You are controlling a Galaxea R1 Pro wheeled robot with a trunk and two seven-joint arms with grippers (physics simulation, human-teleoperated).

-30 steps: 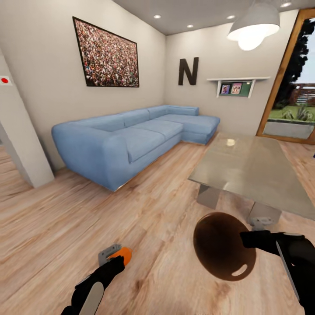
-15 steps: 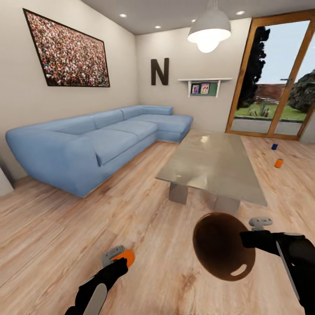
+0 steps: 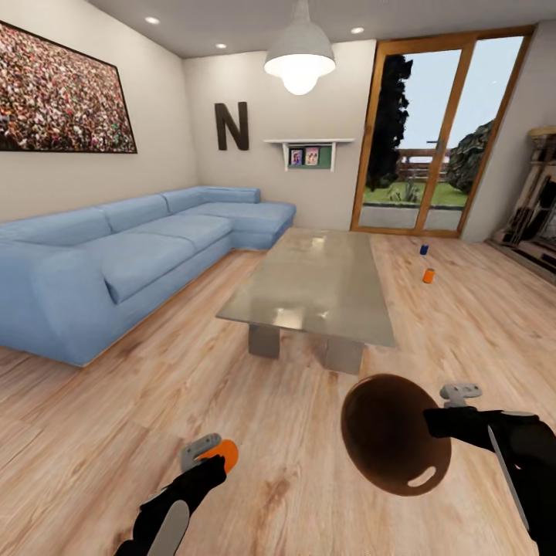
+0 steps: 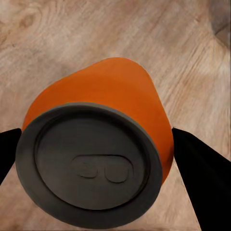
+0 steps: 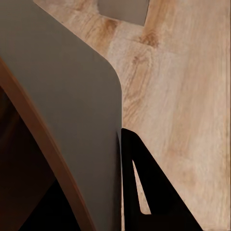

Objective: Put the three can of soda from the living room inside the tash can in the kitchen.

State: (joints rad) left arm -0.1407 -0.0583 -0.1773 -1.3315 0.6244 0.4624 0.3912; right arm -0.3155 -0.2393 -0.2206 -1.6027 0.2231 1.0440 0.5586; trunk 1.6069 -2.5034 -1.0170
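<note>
head view: the left arm reaches forward low over the wood floor (image 3: 116, 401), its left hand (image 3: 207, 455) gripping an orange can (image 3: 224, 453). the right arm comes in from the side, its right hand (image 3: 444, 421) clamped on the rim of the trash can (image 3: 394, 444), whose brown inside faces the camera. a second orange can (image 3: 428, 276) and a blue can (image 3: 424, 249) stand on the floor beyond the grey tabletop (image 3: 316, 286), near the glass doors (image 3: 432, 139). a blue sofa (image 3: 116, 262) lines the wall.

left wrist view: the can's (image 4: 96, 159) dark top sits between the black fingers (image 4: 202, 163).

right wrist view: a finger (image 5: 144, 187) presses the trash can's grey wall (image 5: 67, 110).

Orange can (image 3: 223, 454) held; two cans (image 3: 426, 263) (floor); bin (image 3: 395, 445).
</note>
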